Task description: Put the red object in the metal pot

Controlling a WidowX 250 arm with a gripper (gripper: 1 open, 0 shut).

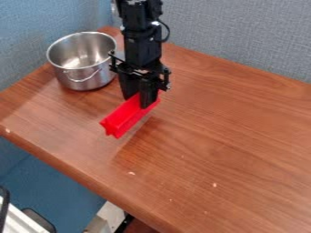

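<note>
The red object (124, 118) is a long bright red bar with a lengthwise groove, held slantwise just above the wooden table, its lower end toward the front left. My black gripper (142, 100) points straight down over the bar's upper right end, shut on that end. The metal pot (82, 59), round and shiny steel with straight sides, stands upright at the table's back left corner, apart from the bar and to the left of my arm.
The wooden table (219, 146) stretches out to the right and front of the bar. Its front edge runs diagonally at the lower left, with a drop to the floor beyond. A blue wall stands behind.
</note>
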